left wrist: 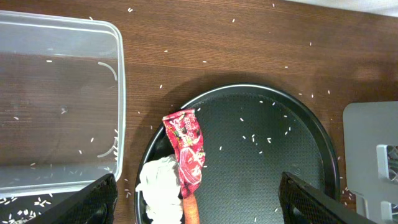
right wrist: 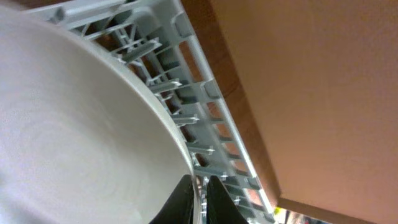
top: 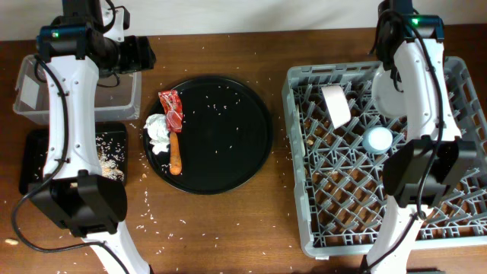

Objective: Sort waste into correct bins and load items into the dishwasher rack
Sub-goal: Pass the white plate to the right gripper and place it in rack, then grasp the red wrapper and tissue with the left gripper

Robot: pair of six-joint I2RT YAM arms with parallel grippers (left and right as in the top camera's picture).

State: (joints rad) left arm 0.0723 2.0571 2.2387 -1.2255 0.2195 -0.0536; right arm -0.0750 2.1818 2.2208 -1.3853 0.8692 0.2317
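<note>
A red snack wrapper (top: 171, 107), a white tissue (top: 157, 131) and an orange carrot (top: 175, 157) lie at the left side of the round black tray (top: 228, 144). My left gripper (top: 139, 53) is open and empty, high above them near the clear tub (top: 27, 95); its wrist view shows the wrapper (left wrist: 188, 148), tissue (left wrist: 163, 190) and carrot (left wrist: 191, 210) between its fingers (left wrist: 198, 200). Beige food scraps (top: 111, 156) lie in the shallow black tray (top: 38, 156). My right gripper (right wrist: 200, 200) is shut on the rim of the grey plate (right wrist: 74, 124), held on edge in the dishwasher rack (top: 456, 236).
In the rack a cream bowl (top: 335, 105) stands on edge and a light blue cup (top: 378, 139) sits beside the plate (top: 386, 97). Rice grains are scattered over the wooden table (top: 213, 228) and the round tray. The clear tub (left wrist: 56, 99) holds only a few grains.
</note>
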